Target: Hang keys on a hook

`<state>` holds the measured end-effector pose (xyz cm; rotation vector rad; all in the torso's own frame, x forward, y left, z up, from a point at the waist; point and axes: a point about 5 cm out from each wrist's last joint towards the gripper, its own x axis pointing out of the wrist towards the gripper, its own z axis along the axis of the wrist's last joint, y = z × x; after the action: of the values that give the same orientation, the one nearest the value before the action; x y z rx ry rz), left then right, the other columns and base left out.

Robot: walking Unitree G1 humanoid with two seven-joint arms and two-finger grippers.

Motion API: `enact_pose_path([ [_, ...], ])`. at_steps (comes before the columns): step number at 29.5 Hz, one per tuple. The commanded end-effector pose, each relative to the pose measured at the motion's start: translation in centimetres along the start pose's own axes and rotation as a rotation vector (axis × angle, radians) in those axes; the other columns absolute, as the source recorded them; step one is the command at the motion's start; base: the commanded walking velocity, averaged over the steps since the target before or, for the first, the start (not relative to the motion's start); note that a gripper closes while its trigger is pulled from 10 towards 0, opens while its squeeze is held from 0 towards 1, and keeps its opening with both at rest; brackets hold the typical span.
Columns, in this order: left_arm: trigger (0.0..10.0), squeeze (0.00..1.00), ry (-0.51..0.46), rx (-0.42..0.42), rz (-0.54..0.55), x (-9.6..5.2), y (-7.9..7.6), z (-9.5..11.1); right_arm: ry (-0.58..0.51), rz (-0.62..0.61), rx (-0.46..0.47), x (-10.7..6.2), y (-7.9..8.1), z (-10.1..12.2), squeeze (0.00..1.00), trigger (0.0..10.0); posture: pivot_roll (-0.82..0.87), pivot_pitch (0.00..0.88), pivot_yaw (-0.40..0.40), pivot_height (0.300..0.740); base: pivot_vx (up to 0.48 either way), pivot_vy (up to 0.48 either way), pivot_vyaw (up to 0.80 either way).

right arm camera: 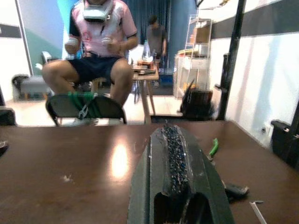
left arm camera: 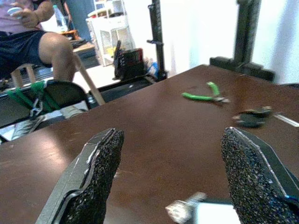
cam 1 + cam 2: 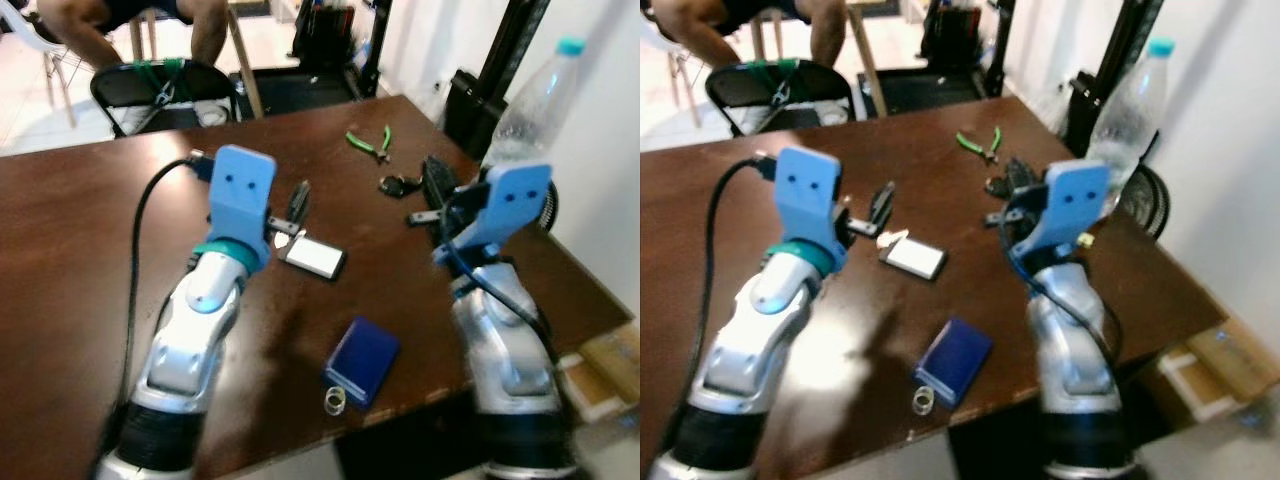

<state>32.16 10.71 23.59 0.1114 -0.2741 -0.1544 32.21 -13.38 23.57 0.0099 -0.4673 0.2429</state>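
Observation:
A black key fob with keys (image 3: 398, 186) lies on the dark brown table (image 3: 80, 230), toward its far right. My right gripper (image 3: 432, 178) hovers just right of the keys with its fingers (image 1: 175, 158) pressed together and nothing between them. The fob also shows low beside that gripper in the right wrist view (image 1: 236, 190). My left gripper (image 3: 290, 215) is over the middle of the table, fingers (image 2: 91, 177) spread wide and empty. The keys (image 2: 252, 116) lie ahead of it and off to the right.
Green pliers (image 3: 368, 142) lie beyond the keys. A white flat card (image 3: 315, 257), a blue case (image 3: 362, 360) and a small clear ring (image 3: 335, 400) lie nearer me. A water bottle (image 3: 530, 100) stands at the right edge. A person sits behind a folding chair (image 3: 165, 90).

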Motion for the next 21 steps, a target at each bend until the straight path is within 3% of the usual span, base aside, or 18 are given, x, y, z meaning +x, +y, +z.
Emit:
enact_pose_path([
  [1, 10.0, 0.00, 0.025, 0.013, 0.003, -0.09, -0.18, -0.41, 0.011, -0.014, -0.011, -0.16, -0.49, -0.08, 0.00, 10.0, -0.20, 0.080, 0.091, 0.740, 0.000, 0.000, 0.00],
  [15, 10.0, 0.00, 0.028, 0.020, -0.018, -0.21, -0.66, -0.40, 0.011, -0.001, -0.008, -0.17, -0.30, -0.04, 0.00, 10.0, -0.20, 0.083, 0.093, 0.740, 0.000, 0.000, 0.00],
  [21, 10.0, 0.00, 0.055, 0.106, -0.092, -0.32, -1.01, -1.02, 0.020, 0.001, -0.018, -0.26, -0.49, -0.23, 0.00, 10.0, -0.20, 0.084, 0.092, 0.740, 0.000, 0.000, 0.00],
])
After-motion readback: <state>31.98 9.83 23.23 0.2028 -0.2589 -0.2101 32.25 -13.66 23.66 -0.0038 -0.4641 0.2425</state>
